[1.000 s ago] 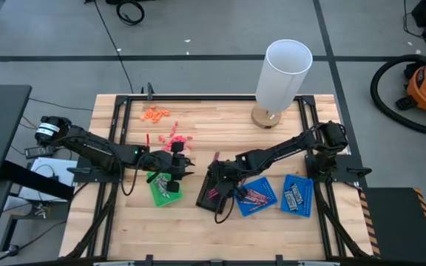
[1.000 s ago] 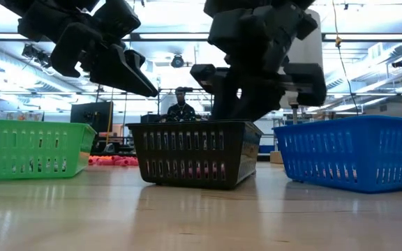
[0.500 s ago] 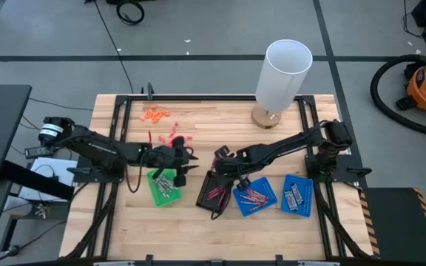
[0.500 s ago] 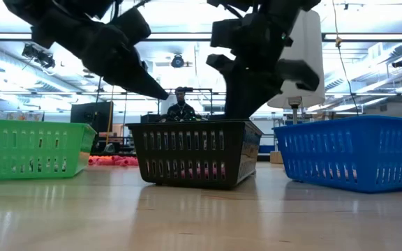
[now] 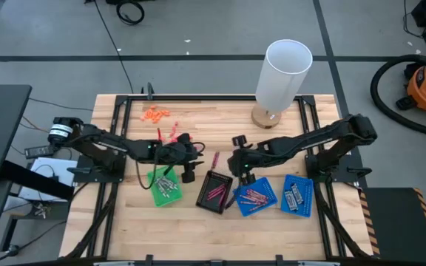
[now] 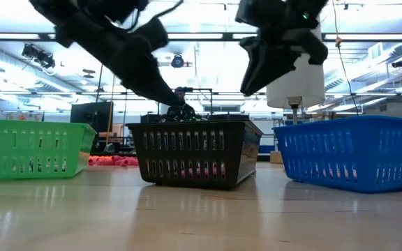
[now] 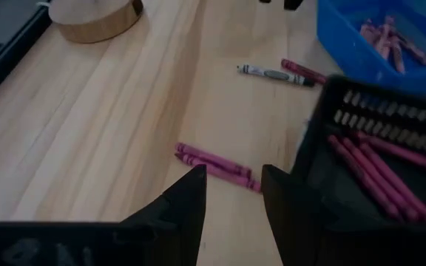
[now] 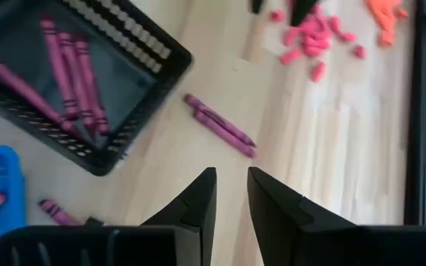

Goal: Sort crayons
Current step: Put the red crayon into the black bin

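Two pink crayons [image 5: 215,159] lie side by side on the bare wood, just beyond the black tray [image 5: 215,191], which holds several more pink crayons [image 8: 65,70]. My left gripper [image 7: 231,174] hovers open left of the pair [image 7: 217,164], pointing at it on a downward slant. My right gripper [image 8: 231,171] hangs open above and to the right of the pair [image 8: 220,125], nothing between its fingers. The green tray [image 5: 163,186] holds grey crayons. A grey crayon [image 7: 268,72] and a pink crayon [image 7: 302,72] lie loose near the closer blue tray [image 5: 254,196].
A second blue tray [image 5: 296,196] stands at the right. Coral-red bits [image 8: 309,33] and orange bits [image 5: 154,114] lie toward the far left. A white cylinder on a wooden base [image 5: 283,74] stands at the far edge. Bare wood lies along the near edge.
My right gripper has risen out of the black tray, gone toward the far edge and turned about its wrist. My left gripper has moved from over the green tray toward the table's right, closer to the two loose pink crayons, rolling a little.
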{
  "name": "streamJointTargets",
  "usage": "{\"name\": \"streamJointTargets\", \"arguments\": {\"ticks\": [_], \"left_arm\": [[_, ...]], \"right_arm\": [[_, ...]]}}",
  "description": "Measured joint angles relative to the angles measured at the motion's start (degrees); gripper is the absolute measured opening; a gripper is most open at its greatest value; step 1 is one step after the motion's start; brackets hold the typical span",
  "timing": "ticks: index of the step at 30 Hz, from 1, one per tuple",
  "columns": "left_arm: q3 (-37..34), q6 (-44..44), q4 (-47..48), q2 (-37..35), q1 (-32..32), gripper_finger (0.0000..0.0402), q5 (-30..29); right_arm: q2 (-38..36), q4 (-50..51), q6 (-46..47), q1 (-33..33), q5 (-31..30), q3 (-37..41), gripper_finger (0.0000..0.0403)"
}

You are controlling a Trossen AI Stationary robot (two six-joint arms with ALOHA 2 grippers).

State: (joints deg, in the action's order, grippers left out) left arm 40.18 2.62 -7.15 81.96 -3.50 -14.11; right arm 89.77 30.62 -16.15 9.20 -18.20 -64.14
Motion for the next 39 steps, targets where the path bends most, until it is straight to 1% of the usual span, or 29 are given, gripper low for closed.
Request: {"name": "streamJointTargets", "arguments": {"ticks": [5,10,15,19,20,21,23,25,27,28,31,33,34,36,39], "left_arm": [[3.49,3.03,1.58,4.34,2.06,0.0141,0.38],[7.37,6.75,5.71,8.06,3.59,0.0141,1.60],[14.81,9.66,14.29,13.45,4.93,0.0141,2.50],[20.05,10.12,19.82,18.30,6.55,0.0141,4.81],[21.18,10.26,19.37,19.55,6.89,0.0141,5.20],[21.69,10.36,18.42,20.31,7.22,0.0141,5.69],[22.63,10.53,20.22,21.23,7.81,0.0141,6.43],[23.81,11.32,18.64,22.59,8.37,0.0141,6.85],[24.03,12.09,20.35,22.93,8.84,0.0141,7.66],[24.53,12.56,18.65,23.79,8.98,0.0141,8.18],[24.38,13.09,19.41,24.37,9.43,0.0141,9.14],[24.92,13.30,17.29,25.73,9.48,0.0141,9.29],[24.60,13.30,19.09,25.68,9.48,0.0141,9.29],[24.77,13.31,16.91,27.01,9.40,0.0141,9.32],[24.74,13.28,17.92,27.70,9.39,0.0141,9.32]], "right_arm": [[-5.31,-7.24,5.07,1.42,-5.83,7.74,0.0087],[-7.86,-14.45,8.12,3.45,-10.89,13.40,0.0087],[-7.27,-22.94,9.09,3.91,-11.98,17.47,0.0087],[-6.33,-26.11,9.20,4.14,-12.24,19.13,0.0087],[-6.42,-26.15,9.46,4.18,-12.34,19.52,0.0087],[-6.40,-26.81,9.55,4.36,-12.64,19.73,0.0087],[-6.57,-28.96,9.60,4.76,-13.76,20.46,0.0087],[-6.78,-29.48,9.43,5.33,-15.43,21.30,0.0087],[-6.40,-32.46,9.02,5.68,-16.10,21.84,0.0087],[-6.46,-32.29,8.76,5.80,-16.37,22.15,0.0087],[-5.36,-34.00,8.19,5.78,-16.39,22.27,0.0087],[-5.30,-34.57,7.94,5.80,-16.31,22.34,0.0087],[-4.92,-35.44,7.80,5.80,-16.25,22.29,0.0087],[-4.86,-34.67,7.37,5.80,-16.27,22.31,0.0087],[-4.21,-36.47,7.06,5.79,-16.11,22.18,0.0087]]}}
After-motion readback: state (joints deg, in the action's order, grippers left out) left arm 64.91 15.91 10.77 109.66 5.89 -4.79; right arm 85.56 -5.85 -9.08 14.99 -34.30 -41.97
